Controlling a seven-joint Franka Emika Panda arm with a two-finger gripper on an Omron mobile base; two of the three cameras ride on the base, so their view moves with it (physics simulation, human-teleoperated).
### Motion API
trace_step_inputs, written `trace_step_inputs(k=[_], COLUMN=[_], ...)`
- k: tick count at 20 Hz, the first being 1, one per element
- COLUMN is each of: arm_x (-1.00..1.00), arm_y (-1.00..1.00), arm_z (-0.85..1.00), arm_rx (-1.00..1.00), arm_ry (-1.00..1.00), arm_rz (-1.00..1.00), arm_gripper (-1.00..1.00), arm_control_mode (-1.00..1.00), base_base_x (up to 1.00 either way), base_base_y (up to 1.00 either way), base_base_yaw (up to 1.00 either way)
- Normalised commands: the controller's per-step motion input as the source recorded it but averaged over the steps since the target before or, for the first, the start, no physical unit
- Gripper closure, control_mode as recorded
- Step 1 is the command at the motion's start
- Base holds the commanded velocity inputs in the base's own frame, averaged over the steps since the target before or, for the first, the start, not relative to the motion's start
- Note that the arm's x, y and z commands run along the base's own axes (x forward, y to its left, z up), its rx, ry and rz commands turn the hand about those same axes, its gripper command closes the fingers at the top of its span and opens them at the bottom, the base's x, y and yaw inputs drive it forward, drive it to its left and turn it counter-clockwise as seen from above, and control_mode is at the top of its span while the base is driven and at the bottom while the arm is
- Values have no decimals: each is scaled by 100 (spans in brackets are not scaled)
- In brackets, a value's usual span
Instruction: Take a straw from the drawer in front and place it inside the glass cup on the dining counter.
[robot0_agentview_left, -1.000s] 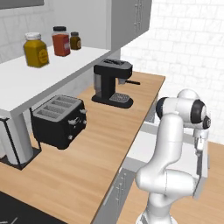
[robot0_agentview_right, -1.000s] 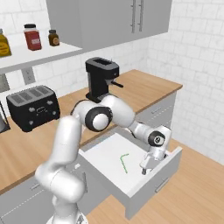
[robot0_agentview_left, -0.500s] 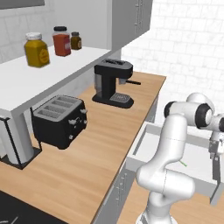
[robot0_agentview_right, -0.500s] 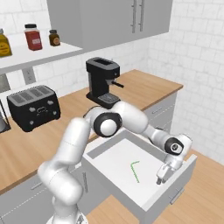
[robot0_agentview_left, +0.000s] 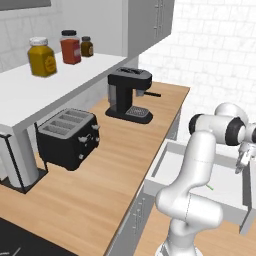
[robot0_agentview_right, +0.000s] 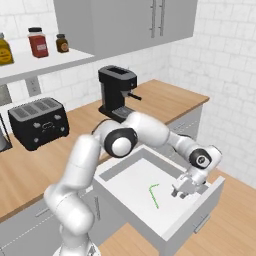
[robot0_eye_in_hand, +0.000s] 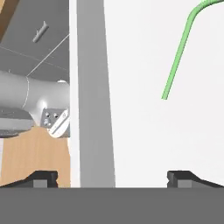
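The tool (robot0_agentview_right: 186, 189) hangs released over the open drawer (robot0_agentview_right: 202, 207), and must next reach the straw (robot0_agentview_right: 154, 194).

Straw (robot0_agentview_right: 154, 194) lies in open drawer (robot0_agentview_right: 200, 212); coffee machine (robot0_agentview_right: 118, 93) on worktop (robot0_agentview_right: 160, 97) behind.

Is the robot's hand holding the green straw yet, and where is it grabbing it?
No. The gripper is open and empty; the straw lies loose in the drawer.

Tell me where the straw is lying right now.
In the right base view the straw lies flat on the open drawer floor, near its middle, just left of the open gripper.
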Motion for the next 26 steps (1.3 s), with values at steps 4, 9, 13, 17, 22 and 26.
trace_step_inputs(k=[4,9,13,17,22,26], arm_x=[52,51,61,66,49,18], arm_y=[68,64,50,7,-2,-4], arm_z=[24,4,0,0,-6,-18], arm_rx=[0,0,-4,-10,-20,-17], arm_ry=[4,13,26,31,39,39], arm_rz=[-44,-57,-61,-52,-38,-30], arm_gripper=[-100,-100,-100,-100,-100,-100], arm_control_mode=[-100,-100,-100,-100,-100,-100], base_base_x=[0,0,0,0,0,0], base_base_y=[0,0,0,0,0,0], base_base_yaw=[0,0,0,0,0,0])
